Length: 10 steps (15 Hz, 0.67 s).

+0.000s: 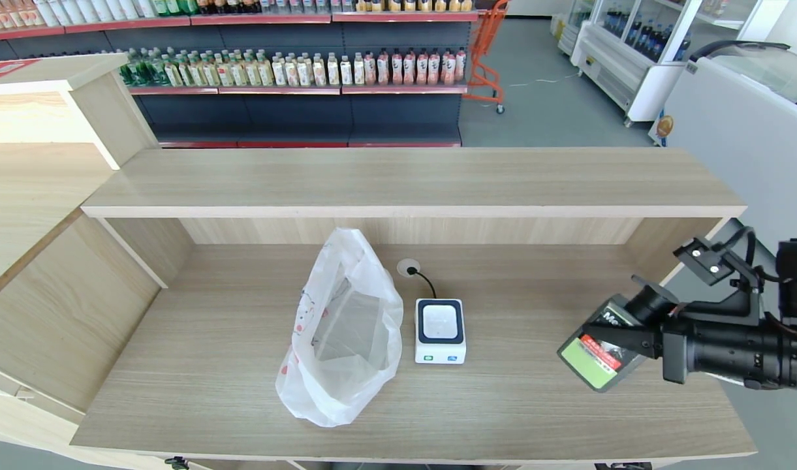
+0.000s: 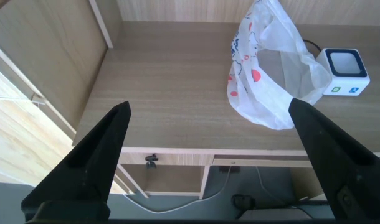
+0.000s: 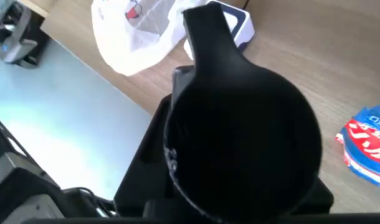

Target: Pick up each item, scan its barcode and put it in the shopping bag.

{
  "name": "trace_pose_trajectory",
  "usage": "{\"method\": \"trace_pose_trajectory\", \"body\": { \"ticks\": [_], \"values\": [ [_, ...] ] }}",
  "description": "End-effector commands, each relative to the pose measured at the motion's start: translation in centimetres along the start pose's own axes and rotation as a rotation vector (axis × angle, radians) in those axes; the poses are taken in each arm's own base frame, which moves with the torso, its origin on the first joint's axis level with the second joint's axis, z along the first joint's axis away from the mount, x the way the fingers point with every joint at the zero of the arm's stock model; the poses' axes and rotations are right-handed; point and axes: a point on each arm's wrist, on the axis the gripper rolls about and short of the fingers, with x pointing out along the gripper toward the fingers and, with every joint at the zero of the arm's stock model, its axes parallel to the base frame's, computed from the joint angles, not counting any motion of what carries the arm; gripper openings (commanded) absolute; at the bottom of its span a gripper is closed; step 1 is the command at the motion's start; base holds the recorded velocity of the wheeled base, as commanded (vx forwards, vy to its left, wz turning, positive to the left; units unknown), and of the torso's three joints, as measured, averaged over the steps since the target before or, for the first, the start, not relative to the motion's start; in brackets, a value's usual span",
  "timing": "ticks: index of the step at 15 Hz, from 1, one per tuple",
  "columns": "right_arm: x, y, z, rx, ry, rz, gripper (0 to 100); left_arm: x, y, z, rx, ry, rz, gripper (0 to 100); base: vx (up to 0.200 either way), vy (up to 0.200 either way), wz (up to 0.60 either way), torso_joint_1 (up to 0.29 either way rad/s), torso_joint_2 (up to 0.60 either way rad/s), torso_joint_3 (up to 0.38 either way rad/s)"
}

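Right arm (image 1: 731, 356): black, cylindrical, ribbed rings.
Bracket (image 1: 706, 258): black, two silver dots, black cables.
Left fingers (image 2: 90, 168): black, flat, tapered wedges.

Right of the scanner (image 1: 440, 329), the right gripper (image 1: 619, 321) covers much of the packet (image 1: 593, 363) it clamps, so the packet's full shape stays unclear.

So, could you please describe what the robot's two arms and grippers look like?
The right arm is a black ribbed cylinder with black cables looping over it and a black bracket bearing two pale round dots. The right gripper is black too. The left gripper has two plain black wedge-shaped fingers.
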Motion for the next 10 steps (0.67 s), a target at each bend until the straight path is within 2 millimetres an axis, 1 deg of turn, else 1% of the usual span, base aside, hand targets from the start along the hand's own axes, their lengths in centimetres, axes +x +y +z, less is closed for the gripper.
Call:
{"method": "trace_pose_trajectory", "body": {
  "ticks": [1,2,3,5,7,10],
  "values": [
    [5.3,-3.4,-0.3,0.191,0.059,0.007,0,0.0,0.0,0.0,0.000,-0.001,0.000,100,0.000,0.000,0.00,0.000,0.00,0.000],
    [6.0,-3.7,-0.5,0.204,0.068,0.008,0,0.0,0.0,0.0,0.000,-0.001,0.000,100,0.000,0.000,0.00,0.000,0.00,0.000],
    [7.7,-4.1,-1.4,0.212,0.099,0.021,0,0.0,0.0,0.0,0.000,-0.001,0.000,100,0.000,0.000,0.00,0.000,0.00,0.000],
    [9.7,-3.7,-2.3,0.198,0.123,0.018,0,0.0,0.0,0.0,0.000,-0.001,0.000,100,0.000,0.000,0.00,0.000,0.00,0.000],
    [11.8,-3.8,-3.1,0.173,0.115,0.021,0,0.0,0.0,0.0,0.000,-0.001,0.000,100,0.000,0.000,0.00,0.000,0.00,0.000],
    [14.1,-3.4,-2.5,0.168,0.094,0.059,0,0.0,0.0,0.0,0.000,-0.001,0.000,100,0.000,0.000,0.00,0.000,0.00,0.000]
  ]
}}
